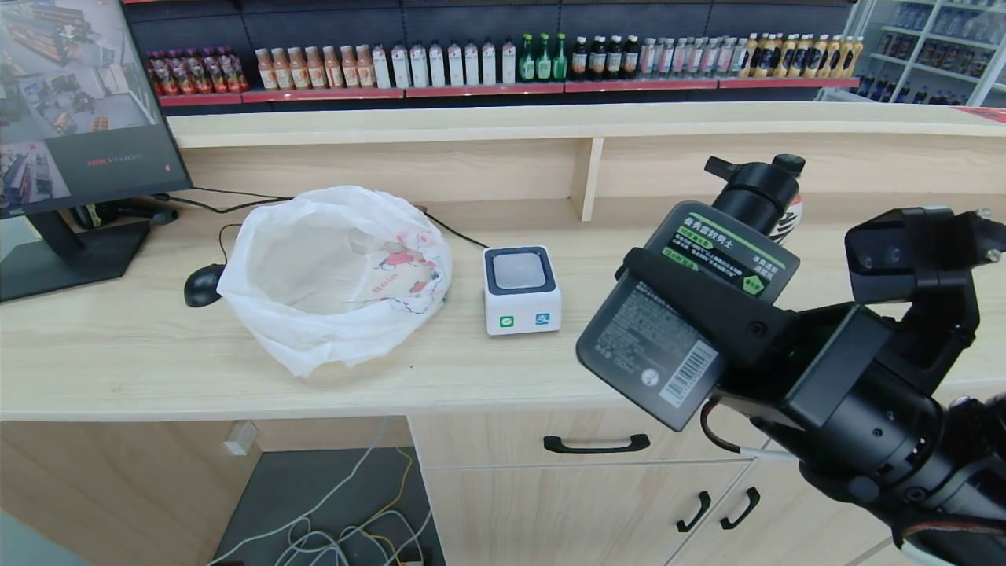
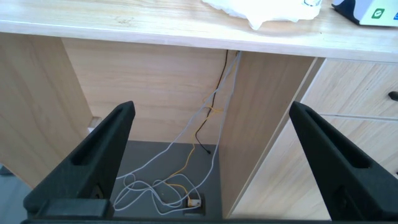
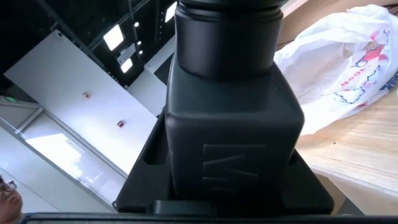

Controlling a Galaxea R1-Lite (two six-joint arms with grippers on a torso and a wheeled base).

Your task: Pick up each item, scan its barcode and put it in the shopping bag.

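Note:
A dark grey pump bottle point(image 1: 676, 314) with a green label and a white barcode sticker is held tilted in the air over the counter's right part, and my right gripper point(image 1: 719, 318) is shut on it. The right wrist view shows the bottle point(image 3: 230, 130) from close by, clamped between the fingers. The white scanner box point(image 1: 522, 290) stands on the counter to the left of the bottle. The open white shopping bag point(image 1: 338, 271) lies further left. My left gripper point(image 2: 211, 162) hangs open in front of the counter edge, with nothing between its fingers point(image 2: 93, 162).
A monitor point(image 1: 75, 102) and a black mouse point(image 1: 203, 284) are at the counter's left end. A raised wooden shelf point(image 1: 550, 126) runs along the back. Drawers with black handles point(image 1: 596, 445) sit under the counter, and loose cables point(image 2: 180, 180) lie on the floor.

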